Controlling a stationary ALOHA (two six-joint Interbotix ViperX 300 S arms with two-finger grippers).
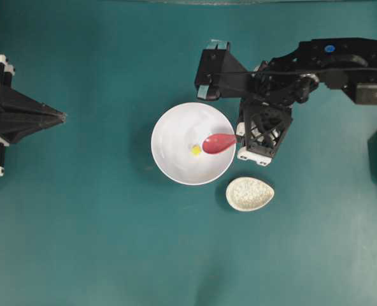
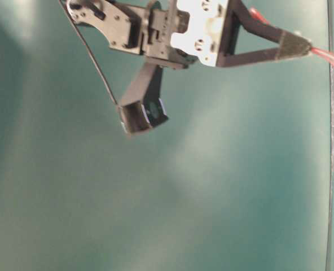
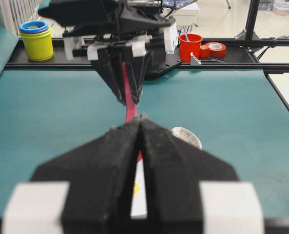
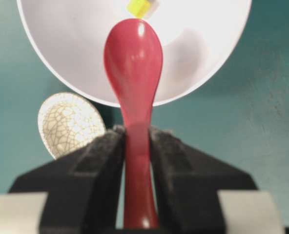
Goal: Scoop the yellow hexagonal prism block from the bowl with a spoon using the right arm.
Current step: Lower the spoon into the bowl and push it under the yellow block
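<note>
The white bowl (image 1: 169, 127) sits mid-table with the tiny yellow hexagonal prism block (image 1: 195, 150) on its floor. My right gripper (image 1: 239, 138) is shut on the handle of the pink-red spoon (image 1: 218, 143). The spoon's head reaches over the bowl's right rim and ends just right of the block. In the right wrist view the spoon (image 4: 133, 63) runs up between the fingers of the right gripper (image 4: 136, 134). There the block (image 4: 138, 7) lies just beyond the spoon's tip, inside the bowl (image 4: 61, 48). My left gripper (image 1: 61, 116) rests shut at the far left, holding nothing.
A small speckled beige spoon rest (image 1: 249, 194) lies just outside the bowl at its lower right, below the right gripper. Behind the table's far edge stand stacked yellow and blue cups (image 3: 36, 36), a red cup (image 3: 190, 47) and a tape roll (image 3: 216, 48).
</note>
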